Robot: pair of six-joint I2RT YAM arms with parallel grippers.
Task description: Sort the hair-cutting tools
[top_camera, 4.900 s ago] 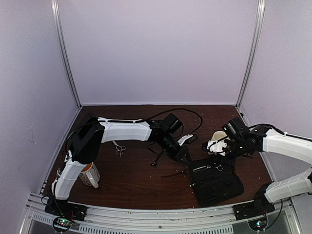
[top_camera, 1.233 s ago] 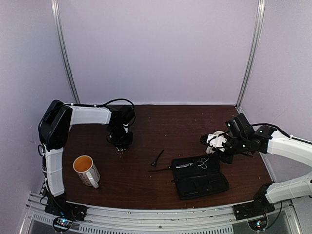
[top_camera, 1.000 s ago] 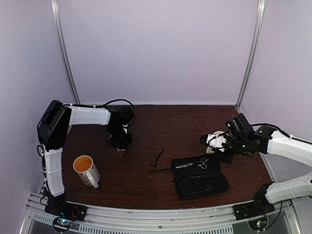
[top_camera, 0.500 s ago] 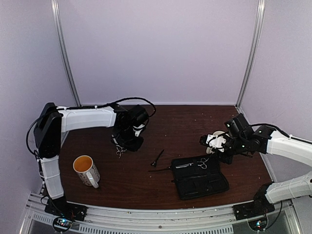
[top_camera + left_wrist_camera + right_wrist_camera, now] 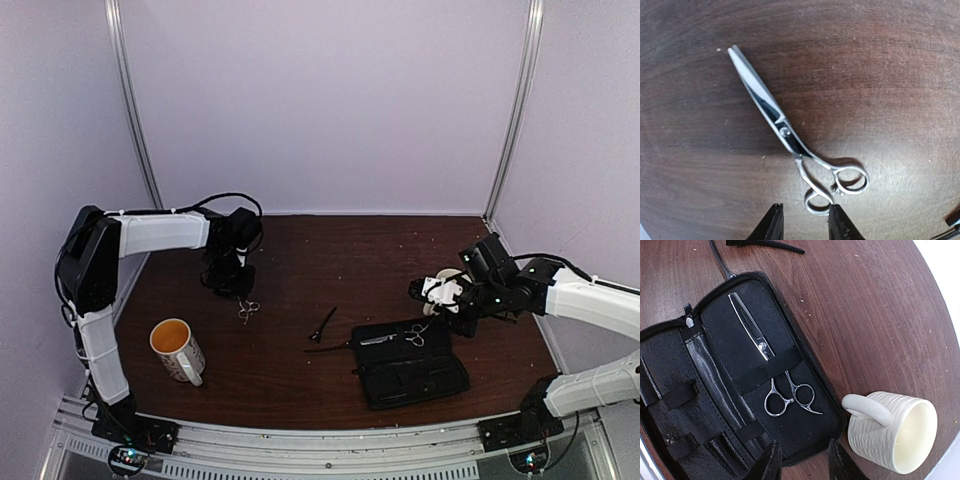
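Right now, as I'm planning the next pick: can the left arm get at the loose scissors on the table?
Probably yes. The left gripper hangs open just above the scissors, at their handle end, and nothing lies on or over them.

Top camera: high over the near edge, angled down across the whole table point(image 5: 300, 385) to the back wall point(image 5: 320, 100). Left wrist camera: close, straight down on loose scissors point(image 5: 785, 132). Right wrist camera: farther off, looking down on the open case point(image 5: 675, 405) and white mug point(image 5: 895, 432). Both patches also appear, small, in the top view.
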